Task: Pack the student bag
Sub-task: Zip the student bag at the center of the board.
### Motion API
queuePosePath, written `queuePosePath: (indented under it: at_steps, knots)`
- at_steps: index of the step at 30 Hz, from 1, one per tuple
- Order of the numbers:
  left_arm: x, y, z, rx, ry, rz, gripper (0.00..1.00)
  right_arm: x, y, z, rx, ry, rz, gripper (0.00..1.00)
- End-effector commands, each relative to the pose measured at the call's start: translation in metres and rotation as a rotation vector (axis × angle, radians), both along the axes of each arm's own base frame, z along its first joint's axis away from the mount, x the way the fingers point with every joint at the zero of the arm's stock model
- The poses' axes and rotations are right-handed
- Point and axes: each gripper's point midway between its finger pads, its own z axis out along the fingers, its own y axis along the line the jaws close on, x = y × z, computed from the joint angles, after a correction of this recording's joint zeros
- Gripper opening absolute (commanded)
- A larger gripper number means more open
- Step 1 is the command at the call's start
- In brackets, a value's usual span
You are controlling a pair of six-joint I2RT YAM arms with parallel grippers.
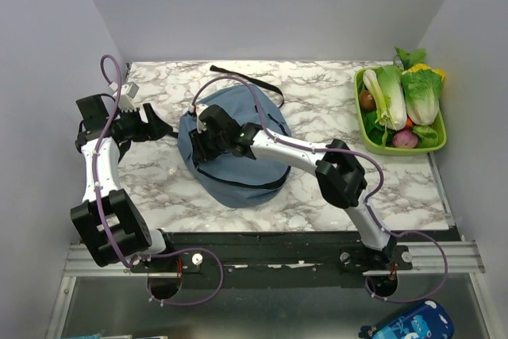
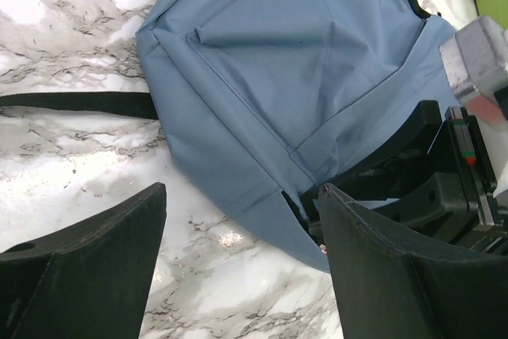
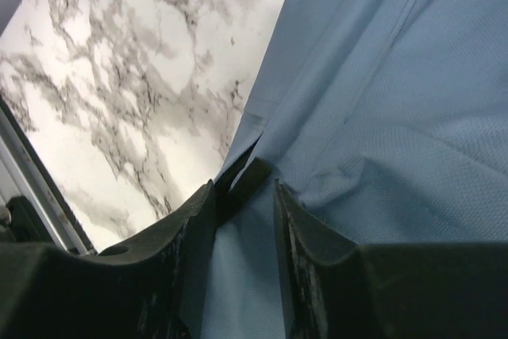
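Student bag (image 1: 232, 184) is laid on the table (image 1: 163, 184), a fold straddled by the half-closed right gripper (image 3: 243, 188), a firm pinch not discernible; the left gripper (image 2: 242, 196) is held wide and empty beside it. Thinly bitten fabric may be dropped.

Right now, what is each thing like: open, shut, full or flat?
bag, lying slumped, no edge pinched yet.
right hand, partly open, closing on a fold of the bag.
left hand, open, holding nothing.
tray, full of vegetables.
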Motion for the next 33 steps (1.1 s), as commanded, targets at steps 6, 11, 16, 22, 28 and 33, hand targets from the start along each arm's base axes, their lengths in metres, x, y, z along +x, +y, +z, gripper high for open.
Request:
queuePosePath:
  at_steps: [6, 11, 16, 22, 28, 33]
  knots:
    - [-0.005, 0.002, 0.010, 0.023, -0.039, -0.014, 0.79, 0.016, 0.011, -0.010, -0.014, -0.029, -0.073, 0.32]
    - [-0.006, 0.000, 0.009, 0.018, -0.034, -0.022, 0.77, 0.015, 0.013, -0.012, -0.011, -0.028, -0.062, 0.23]
    - [-0.005, 0.001, 0.000, 0.033, -0.026, -0.038, 0.77, 0.008, 0.006, -0.002, 0.024, -0.045, -0.051, 0.01]
    - [0.000, -0.006, -0.051, 0.133, 0.074, -0.122, 0.81, -0.007, 0.000, 0.036, 0.133, -0.059, -0.020, 0.01]
    - [-0.001, -0.021, -0.081, 0.139, 0.142, -0.183, 0.93, -0.017, -0.006, 0.055, 0.191, -0.062, 0.001, 0.01]
    - [0.002, -0.043, -0.082, 0.165, 0.126, -0.253, 0.98, -0.019, -0.008, 0.059, 0.201, -0.058, 0.001, 0.00]
